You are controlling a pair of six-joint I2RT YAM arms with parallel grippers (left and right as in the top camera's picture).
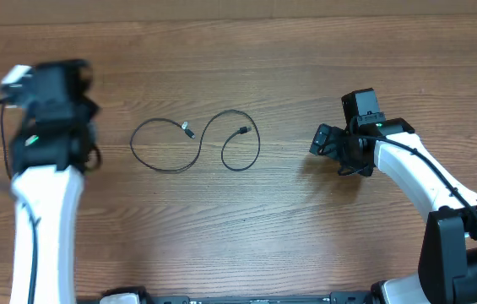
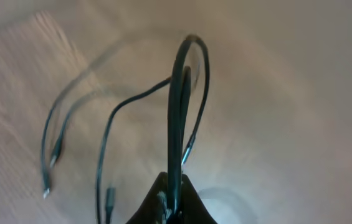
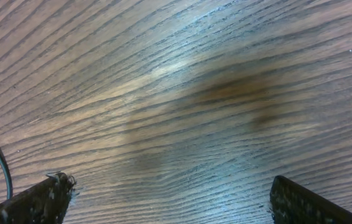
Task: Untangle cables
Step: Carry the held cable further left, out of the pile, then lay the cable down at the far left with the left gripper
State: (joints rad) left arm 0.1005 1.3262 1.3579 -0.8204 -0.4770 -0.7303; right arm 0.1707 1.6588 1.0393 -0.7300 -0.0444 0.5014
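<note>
Where a cable lies looped, wood-grain table; left end effector pinched on cables, right end effector spread.

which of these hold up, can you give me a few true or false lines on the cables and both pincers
1. The left pincer is shut on a bunch of thin black cables. True.
2. The right pincer grips a cable. False: it is open and empty above the brown wooden table.
3. A single thin black looped cable lies on the table in two loops. True.
4. That looped cable lies under the right pincer. False: it lies apart from it, at the table's middle.
</note>
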